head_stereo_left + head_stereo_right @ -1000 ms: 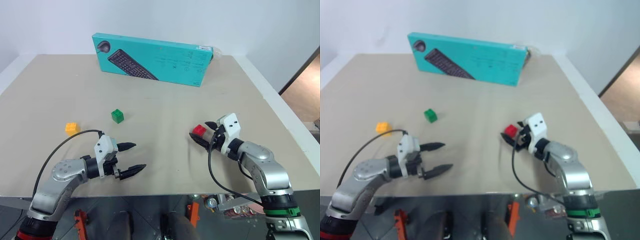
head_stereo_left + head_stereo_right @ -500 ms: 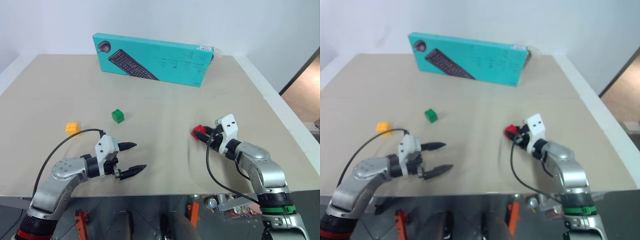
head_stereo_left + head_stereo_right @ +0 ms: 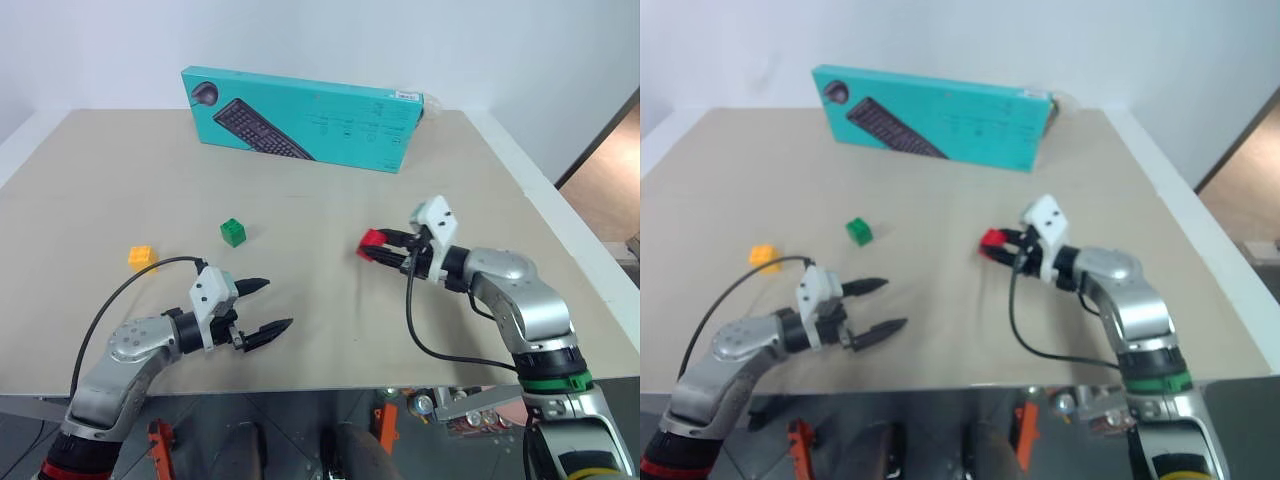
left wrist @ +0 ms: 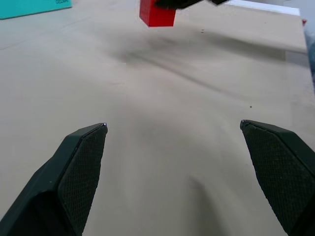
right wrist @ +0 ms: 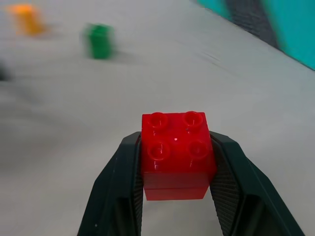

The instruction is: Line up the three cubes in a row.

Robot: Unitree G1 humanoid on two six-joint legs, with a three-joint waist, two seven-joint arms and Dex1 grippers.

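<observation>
A broad beige surface (image 3: 330, 190) carries a teal keyboard box (image 3: 305, 118) standing along its far side. At right, the right pincer (image 3: 380, 248) is clenched on the red cube (image 3: 372, 241), studs upward, apparently held clear of the surface. At near left, the left pincer (image 3: 262, 307) hovers released, its black fingers (image 4: 78, 167) spread wide apart. The green cube (image 3: 233, 232) sits left of centre, and the yellow-orange cube (image 3: 142, 257) rests farther left and nearer, the two well apart.
</observation>
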